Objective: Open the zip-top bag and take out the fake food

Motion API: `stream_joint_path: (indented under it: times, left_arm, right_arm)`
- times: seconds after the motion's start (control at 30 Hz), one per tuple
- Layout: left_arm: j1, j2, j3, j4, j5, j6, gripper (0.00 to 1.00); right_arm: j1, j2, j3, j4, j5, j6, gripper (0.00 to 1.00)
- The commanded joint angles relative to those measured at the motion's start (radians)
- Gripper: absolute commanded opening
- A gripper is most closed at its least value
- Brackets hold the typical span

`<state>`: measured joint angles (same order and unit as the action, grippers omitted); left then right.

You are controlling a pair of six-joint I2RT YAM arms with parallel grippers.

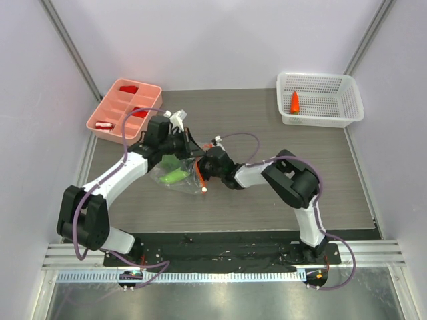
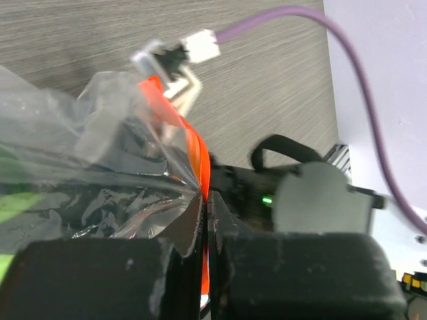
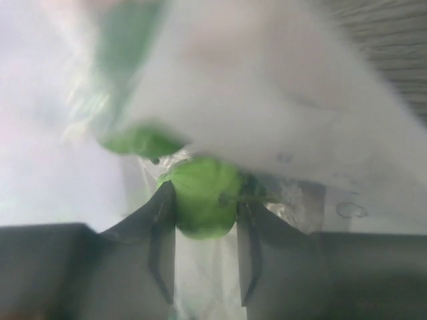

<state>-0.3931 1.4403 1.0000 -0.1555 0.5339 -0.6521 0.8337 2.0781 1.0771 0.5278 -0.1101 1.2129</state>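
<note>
With the left gripper [image 2: 204, 203] clamped on the zip-top bag [image 2: 80, 167] at its zip strip [image 2: 193, 150] and the right gripper [image 3: 203, 200] closed around the green pepper [image 3: 200, 190], we should withdraw straight, bag taut.

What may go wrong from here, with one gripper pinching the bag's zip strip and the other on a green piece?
1. The left gripper pinches only the thin zip strip of the bag; a pull may slip it free and the mouth would fall shut.
2. The right gripper holds the green piece only at the very tips, with plastic close around; it may pop out or drag the bag along.
</note>
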Motion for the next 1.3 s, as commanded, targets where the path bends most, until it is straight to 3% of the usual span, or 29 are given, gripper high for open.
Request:
stream_joint_path:
  times: [0.0,0.1,0.53,0.83,1.0,1.27]
  left_arm:
    - [0.008,-0.061,0.023,-0.004,-0.041,0.003,0.0]
    - [0.023,-0.072,0.017,-0.004,-0.055,-0.001,0.0]
    - [0.056,-0.077,0.003,0.017,-0.051,-0.026,0.0]
    - [0.059,-0.081,0.003,0.016,-0.051,-0.029,0.0]
    - [0.059,-0.092,-0.006,0.022,-0.064,-0.032,0.0]
    - [0.059,-0.078,-0.009,0.028,-0.057,-0.038,0.0]
  right_arm:
    - [0.002,-0.171,-0.051,-0.054,0.101,-0.214,0.06]
    - [0.01,-0.234,-0.066,-0.129,0.151,-0.308,0.01]
    - [0.053,-0.585,-0.134,-0.356,0.312,-0.579,0.01]
    - [0.036,-0.819,-0.111,-0.506,0.538,-0.737,0.01]
    - [-0.07,-0.915,-0.1,-0.522,0.599,-0.779,0.01]
    - [-0.398,-0.957,-0.177,-0.405,0.527,-0.77,0.01]
